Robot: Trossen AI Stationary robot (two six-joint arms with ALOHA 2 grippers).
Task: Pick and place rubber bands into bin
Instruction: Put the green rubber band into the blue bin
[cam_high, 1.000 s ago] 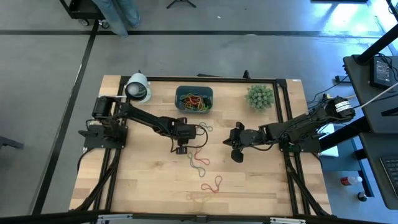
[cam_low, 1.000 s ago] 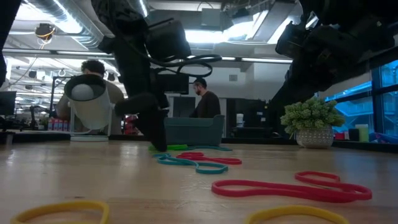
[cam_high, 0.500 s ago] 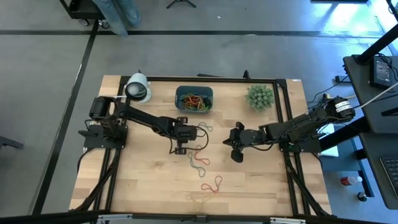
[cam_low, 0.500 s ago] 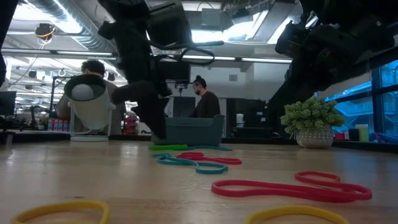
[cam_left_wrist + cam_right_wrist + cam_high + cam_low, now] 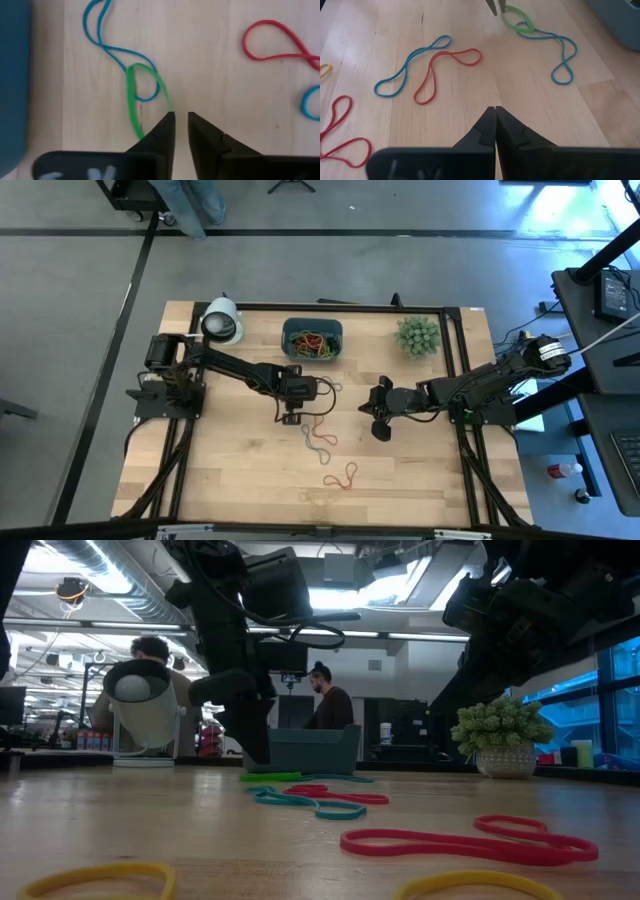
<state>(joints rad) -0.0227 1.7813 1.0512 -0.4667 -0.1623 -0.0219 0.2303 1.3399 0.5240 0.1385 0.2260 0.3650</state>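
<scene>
The teal bin (image 5: 312,340) stands near the table's far edge and holds a heap of rubber bands (image 5: 311,343). More loose bands lie on the wood: a green band (image 5: 134,102) crossing a blue band (image 5: 117,47), a red band (image 5: 274,44), and others (image 5: 340,477) toward the near edge. My left gripper (image 5: 180,117) points down at the table beside the green band, open by a narrow gap; whether a fingertip touches the band I cannot tell. My right gripper (image 5: 495,108) hovers shut to the right of the bands.
A white cylinder (image 5: 222,321) stands at the far left corner and a spiky green ball plant (image 5: 417,335) at the far right. Bare wood lies on the near left part of the table. People show in the room behind (image 5: 325,700).
My left gripper has risen a little. The bands lie as before.
</scene>
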